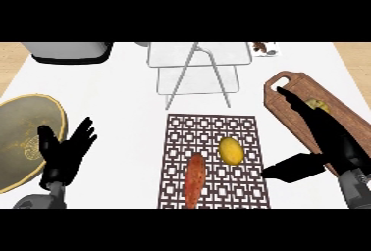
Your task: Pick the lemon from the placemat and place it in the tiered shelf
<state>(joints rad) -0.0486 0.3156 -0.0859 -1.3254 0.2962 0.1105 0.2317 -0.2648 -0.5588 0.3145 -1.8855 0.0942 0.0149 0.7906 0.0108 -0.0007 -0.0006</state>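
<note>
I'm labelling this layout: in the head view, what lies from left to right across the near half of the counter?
Round plate → left hand → sweet potato → lemon → right hand.

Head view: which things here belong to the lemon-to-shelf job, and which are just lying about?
Job:
lemon
placemat
tiered shelf
right hand, open beside the placemat

Lying about:
sweet potato on the placemat
cutting board
plate
left hand, resting open at lower left

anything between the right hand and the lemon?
Head view: nothing. Only bare placemat pattern separates the right hand thumb from the lemon.
</note>
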